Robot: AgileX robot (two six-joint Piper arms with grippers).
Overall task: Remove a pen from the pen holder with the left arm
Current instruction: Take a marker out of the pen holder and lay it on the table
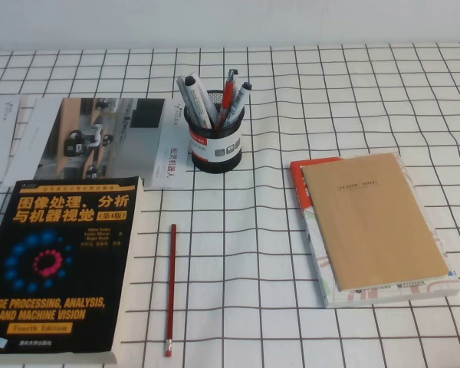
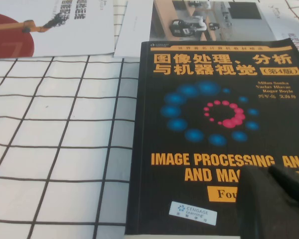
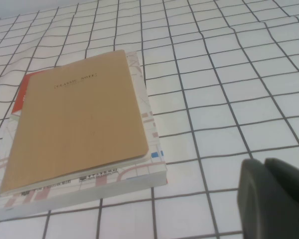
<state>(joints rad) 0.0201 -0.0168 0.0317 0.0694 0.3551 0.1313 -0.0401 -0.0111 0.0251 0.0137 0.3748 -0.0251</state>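
High view: the black mesh pen holder (image 1: 216,142) stands at upper centre of the frame with the pens (image 1: 227,96) still leaning inside it. A red pencil (image 1: 171,287) lies lower left of centre on the checked tablecloth (image 1: 245,253), between the black textbook (image 1: 61,261) at lower left and the tan notebook (image 1: 376,222) at right.

Left wrist view: the left gripper (image 2: 266,172) hangs over the textbook's cover, clenched on nothing.

Right wrist view: the right gripper (image 3: 264,164) is above the tablecloth near the notebook, its fingers pressed together and empty.

clear above pen holder (image 1: 215,149), textbook (image 1: 57,261) front-left
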